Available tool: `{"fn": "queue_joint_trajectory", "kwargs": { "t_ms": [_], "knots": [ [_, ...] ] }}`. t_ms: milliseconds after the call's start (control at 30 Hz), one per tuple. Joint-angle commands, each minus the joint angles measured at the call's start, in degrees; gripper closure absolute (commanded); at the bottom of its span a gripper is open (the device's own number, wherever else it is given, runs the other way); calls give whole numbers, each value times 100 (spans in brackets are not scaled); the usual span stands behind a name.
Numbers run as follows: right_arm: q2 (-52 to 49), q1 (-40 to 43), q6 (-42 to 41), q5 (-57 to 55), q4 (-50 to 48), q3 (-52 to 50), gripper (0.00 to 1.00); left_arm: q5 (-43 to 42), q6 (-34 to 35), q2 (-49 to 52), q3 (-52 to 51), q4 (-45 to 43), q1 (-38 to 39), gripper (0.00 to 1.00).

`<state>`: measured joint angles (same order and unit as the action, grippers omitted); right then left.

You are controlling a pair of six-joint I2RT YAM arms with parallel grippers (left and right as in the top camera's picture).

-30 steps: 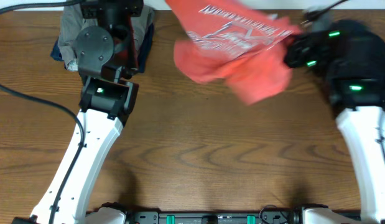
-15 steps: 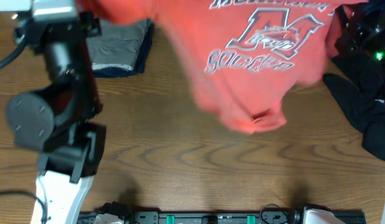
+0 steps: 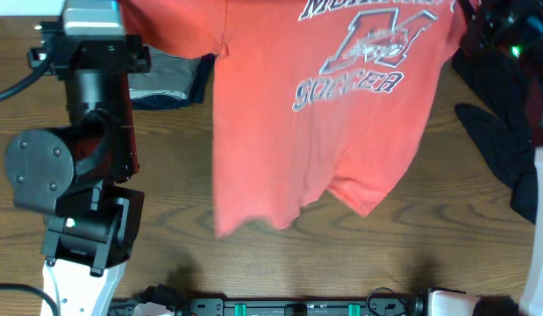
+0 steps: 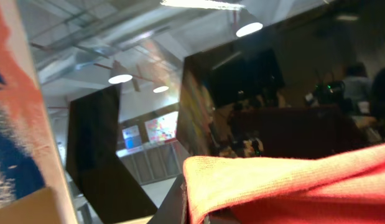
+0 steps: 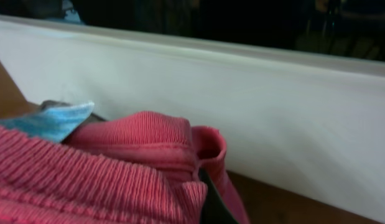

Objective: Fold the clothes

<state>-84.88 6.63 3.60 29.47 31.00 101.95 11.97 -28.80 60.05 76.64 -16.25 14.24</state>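
Wood-grained and dark brown, the table (image 3: 253,272) is seen from overhead with the T-shirt (image 3: 324,114) hung above it, spread wide from the top edge of the view. A second ago the T-shirt was bunched at the right side. Half a second ago it was blurred and its hem was higher. Now it is opened out, chest side up, and its hem is lower and uneven. The left arm (image 3: 74,175) has been moved away from the stack (image 3: 166,83) of folded grey and navy cloth at the back left, which is partly covered by a sleeve. The black garment (image 3: 503,149) lies limp at the right edge of the table, beside the T-shirt.

A high ceiling with round lamps (image 4: 248,28), ducts and dark panels is shown in the left wrist view. A white wall (image 5: 242,93) under a dark band is shown in the right wrist view.

The T-shirt is coral-red knit with white-and-navy lettering (image 3: 367,53). A ribbed seam and a pale blue tag (image 5: 52,121) are seen up close at the right gripper (image 5: 204,199), which is closed on the cloth. The left gripper (image 4: 198,205) is likewise clamped on a smooth folded edge of the T-shirt, its fingers mostly hidden.
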Motion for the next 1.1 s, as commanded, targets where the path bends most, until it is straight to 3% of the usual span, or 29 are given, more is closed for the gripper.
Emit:
{"fn": "queue_joint_trajectory", "kwargs": {
  "t_ms": [0, 133, 267, 400, 733, 967, 1067],
  "knots": [
    [-533, 13, -146, -527, -553, -7, 99, 214, -13, 61, 203, -81, -190, 94],
    [-962, -184, -365, -761, -1794, -4, 99, 212, -61, 334, 203, -492, -190, 94],
    [-1104, -264, -400, -765, -2824, -4, 99, 164, -566, 555, 269, -1187, -190, 94],
    [-1102, -177, -398, -914, -2992, 4, 99, 42, -680, 560, 472, -658, -140, 94],
    [-1215, 332, -393, -914, -879, 4, 99, -254, -669, 850, 487, 1718, 817, 94],
    [-1215, 581, -306, -911, 608, 2, 99, -793, -422, 1467, 485, 3923, 1998, 94],
    [-1217, 612, -66, -916, 1119, 2, 99, -855, 11, 1827, 485, 4828, 2400, 94]
  ]
}}
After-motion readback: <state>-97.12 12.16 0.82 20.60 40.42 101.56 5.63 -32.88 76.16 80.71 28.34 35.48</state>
